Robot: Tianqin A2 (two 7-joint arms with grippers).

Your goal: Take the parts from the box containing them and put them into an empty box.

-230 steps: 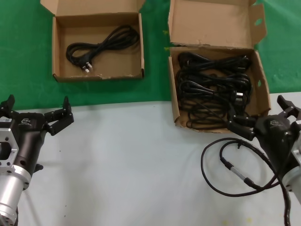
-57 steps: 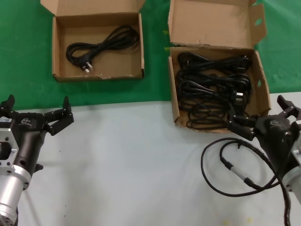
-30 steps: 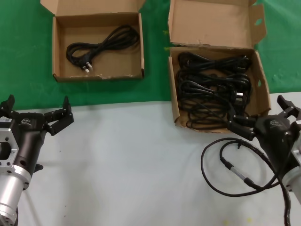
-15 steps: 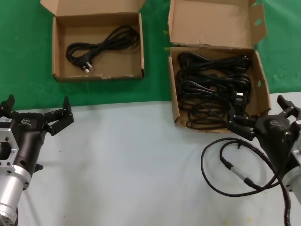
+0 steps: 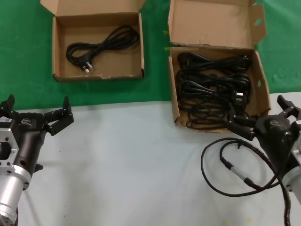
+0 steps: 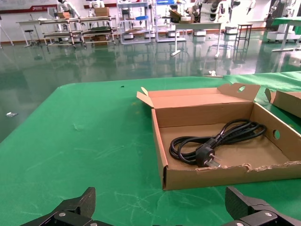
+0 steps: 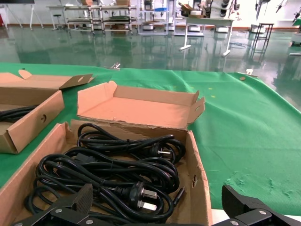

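The box with the tabbed lid stands at the back right and holds several coiled black power cords. They also show in the right wrist view. The shallow box with the short back flap stands at the back left with one coiled cord in it, which also shows in the left wrist view. My right gripper is open and empty, just before the full box's front right corner. My left gripper is open and empty, low at the left, well short of the shallow box.
A thin looped black cable with a silver connector lies on the pale table by my right arm. Green cloth covers the back, under both boxes. The lid lies flat behind the full box.
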